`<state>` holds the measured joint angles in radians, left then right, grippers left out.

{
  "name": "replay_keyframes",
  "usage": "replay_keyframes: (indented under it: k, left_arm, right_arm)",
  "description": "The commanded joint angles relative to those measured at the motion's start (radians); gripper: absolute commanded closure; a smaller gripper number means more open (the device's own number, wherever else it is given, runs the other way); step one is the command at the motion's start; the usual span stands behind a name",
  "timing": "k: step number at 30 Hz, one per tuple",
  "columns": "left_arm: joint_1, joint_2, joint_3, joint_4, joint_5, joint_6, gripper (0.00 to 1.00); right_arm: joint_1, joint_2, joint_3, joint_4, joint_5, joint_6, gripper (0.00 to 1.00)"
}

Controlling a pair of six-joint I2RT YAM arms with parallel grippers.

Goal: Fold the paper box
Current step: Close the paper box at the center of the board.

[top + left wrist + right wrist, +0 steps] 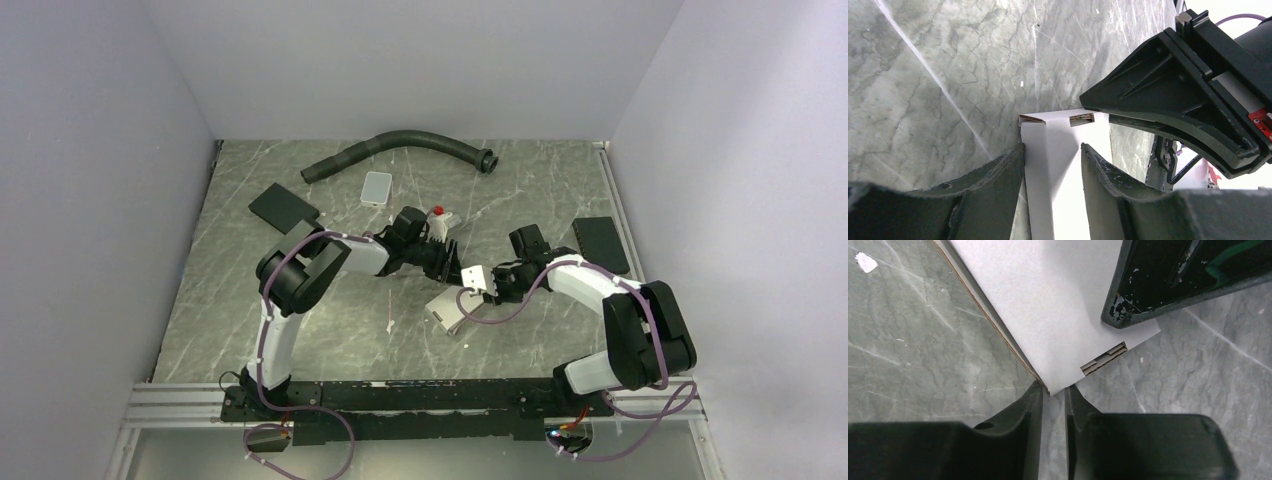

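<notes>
The paper box (452,306) is a white slim carton resting on the marble table (330,330) between the two arms in the top view. My left gripper (455,268) comes at it from the left. In the left wrist view the left gripper is part open over the white box (1055,170), with its right finger above the box's top face. My right gripper (490,283) meets the box from the right. In the right wrist view its jaws stand narrow, and the right gripper (1053,389) pinches a corner of the box (1048,300) at its tips.
A black hose (400,150) curves along the back of the table. A light grey tile (377,187) lies below it. Black pads lie at the left (283,208) and right (600,243). A small red-topped white part (438,212) sits on the left wrist.
</notes>
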<state>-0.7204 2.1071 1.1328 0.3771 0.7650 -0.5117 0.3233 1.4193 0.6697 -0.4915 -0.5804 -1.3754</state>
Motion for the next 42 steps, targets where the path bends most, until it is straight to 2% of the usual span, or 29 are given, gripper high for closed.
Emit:
replay_keyframes:
  k: [1,3,11,15,20,24,35,42]
  left_arm:
    - [-0.071,0.087,-0.019,-0.082,0.020,0.013,0.47]
    - [-0.073,0.084,-0.024,-0.074,0.015,0.006,0.47]
    - [-0.029,-0.032,-0.062,-0.084,-0.076,0.015,0.39]
    - [-0.011,-0.089,-0.077,-0.108,-0.106,0.042,0.37]
    - [-0.001,-0.090,-0.090,-0.114,-0.108,0.042,0.39]
    - [0.004,-0.097,-0.117,-0.090,-0.115,0.027,0.39]
    - [0.035,-0.186,-0.167,-0.083,-0.131,0.026,0.38]
    - [0.046,-0.271,-0.230,-0.147,-0.179,0.083,0.36]
  right_arm:
    - [0.032,0.018,0.005,0.148,-0.020,0.008,0.84]
    - [0.033,0.021,0.003,0.139,-0.017,0.005,0.88]
    - [0.032,0.017,-0.011,0.095,-0.017,-0.025,0.89]
    - [0.030,0.014,0.011,0.056,-0.033,-0.013,0.78]
    - [0.019,0.000,0.045,-0.028,-0.076,-0.026,0.54]
    - [0.002,-0.012,0.068,-0.094,-0.102,-0.061,0.44]
    - [-0.021,-0.038,0.106,-0.218,-0.119,-0.149,0.35]
    - [0.009,-0.048,0.130,-0.270,-0.167,-0.231,0.25]
